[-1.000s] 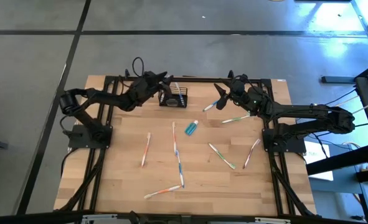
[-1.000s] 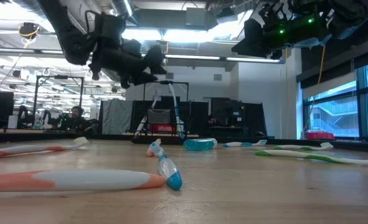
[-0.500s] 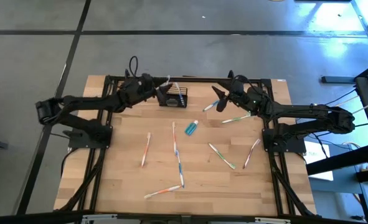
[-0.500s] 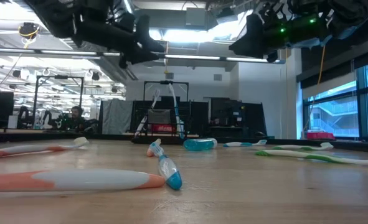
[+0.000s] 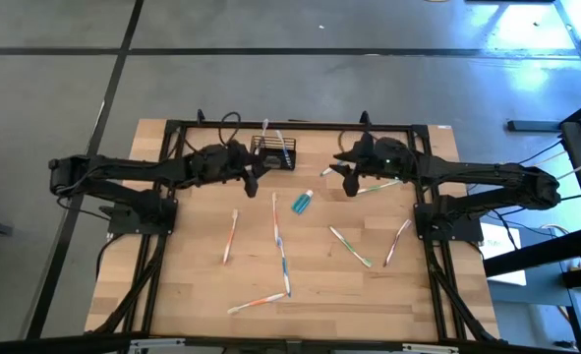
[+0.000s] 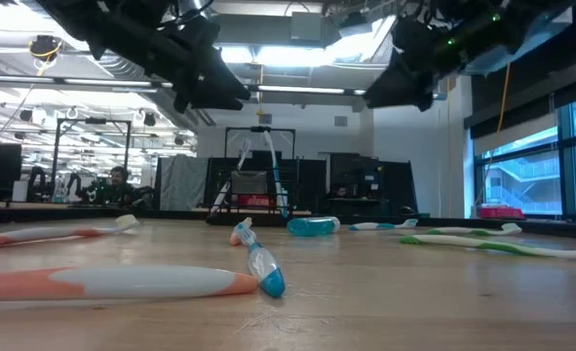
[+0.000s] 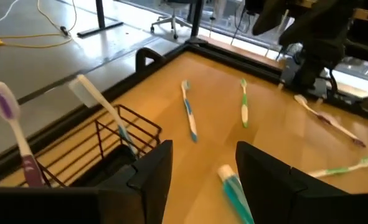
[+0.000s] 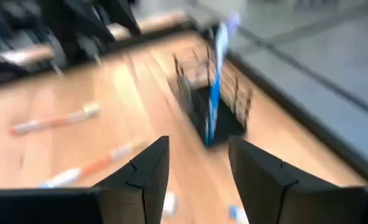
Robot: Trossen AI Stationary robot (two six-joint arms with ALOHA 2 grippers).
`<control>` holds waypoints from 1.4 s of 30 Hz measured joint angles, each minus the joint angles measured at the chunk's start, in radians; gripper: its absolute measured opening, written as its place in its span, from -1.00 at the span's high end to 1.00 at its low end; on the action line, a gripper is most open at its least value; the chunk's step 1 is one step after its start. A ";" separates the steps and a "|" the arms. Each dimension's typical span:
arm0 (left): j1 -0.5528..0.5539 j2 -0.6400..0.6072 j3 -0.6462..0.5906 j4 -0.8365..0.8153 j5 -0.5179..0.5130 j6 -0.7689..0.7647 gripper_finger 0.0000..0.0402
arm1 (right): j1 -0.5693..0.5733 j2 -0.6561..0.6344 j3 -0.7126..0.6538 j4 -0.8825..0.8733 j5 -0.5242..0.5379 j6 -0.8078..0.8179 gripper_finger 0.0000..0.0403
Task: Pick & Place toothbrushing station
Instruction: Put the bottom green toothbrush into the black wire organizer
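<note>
Nearest the low camera an orange-and-white toothbrush (image 6: 102,283) lies flat on the pale wooden bench (image 5: 192,285), its handle smooth, rounded plastic. Further in are more thin brushes with orange, blue and green handles, and a small teal tube (image 5: 301,203) near the middle, glossy and soft-looking.

At the far edge stands the toothbrushing station (image 5: 272,153), a small black wire basket with open grid sides, upright on the bench, with brushes standing in it: a blue one (image 8: 218,59) and a purple one (image 7: 12,127).

The left end effector (image 5: 252,177) hangs just beside the basket's near corner, empty, its fingers (image 7: 155,171) parted at a middling width. The right end effector (image 5: 347,176) hovers a short way right of the basket near the middle of the bench, also empty, with a similar gap.

The step in hand looks like the retreat from the basket; nothing is gripped now. The next move probably calls for taking the left fingers away from the basket toward a brush on the bench. The thin grid offers little to pinch, and the standing brushes could tip.
</note>
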 joint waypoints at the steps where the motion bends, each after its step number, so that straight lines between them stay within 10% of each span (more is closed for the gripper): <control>1: -0.016 0.000 0.000 -0.007 -0.013 -0.001 0.14 | 0.010 0.000 0.008 -0.041 0.025 0.019 0.17; 16: -0.201 0.000 0.000 -0.192 -0.217 -0.080 0.16 | 0.030 -0.001 0.010 -0.268 0.091 0.101 0.17; 26: -0.284 0.001 0.000 -0.237 -0.244 -0.141 0.16 | 0.042 -0.001 0.010 -0.523 -0.125 0.264 0.17; 42: -0.335 0.001 0.000 -0.278 -0.326 -0.184 0.16 | 0.375 -0.001 0.010 -0.599 -0.131 0.521 0.17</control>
